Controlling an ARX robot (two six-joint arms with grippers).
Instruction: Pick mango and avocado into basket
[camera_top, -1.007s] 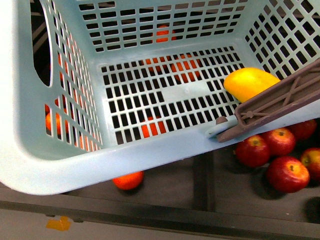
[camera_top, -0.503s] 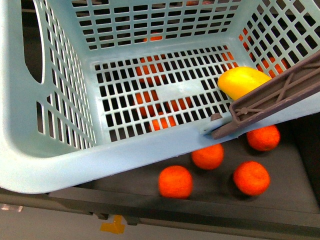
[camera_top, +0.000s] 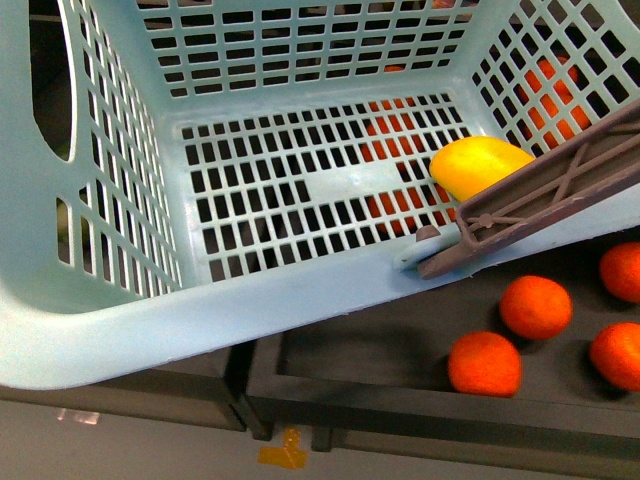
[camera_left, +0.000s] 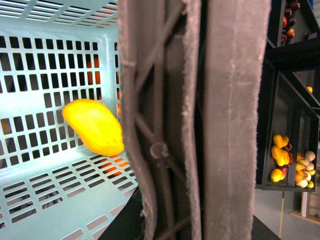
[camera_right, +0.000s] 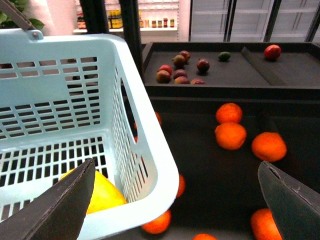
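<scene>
Lying in light teal slotted plastic basket (camera_top: 250, 310) beside brown handle (camera_top: 540, 200): smooth yellow mango (camera_top: 478, 166). Right gripper (camera_right: 175, 164) spread wide, empty; left gripper unseen.

The front camera looked steeply down into the basket (camera_top: 300, 310) from close above. The left wrist camera sat hard against the brown handle (camera_left: 225, 120). The right wrist camera faced across the rim toward fruit shelves (camera_right: 215, 75). All three showed the mango (camera_top: 480, 165).

From my right wrist feed I note the right hand (camera_right: 176, 163). It has two fingers (camera_right: 65, 210), matte dark grey, smooth-faced and wedge-shaped, each tapering to a blunt tip.
</scene>
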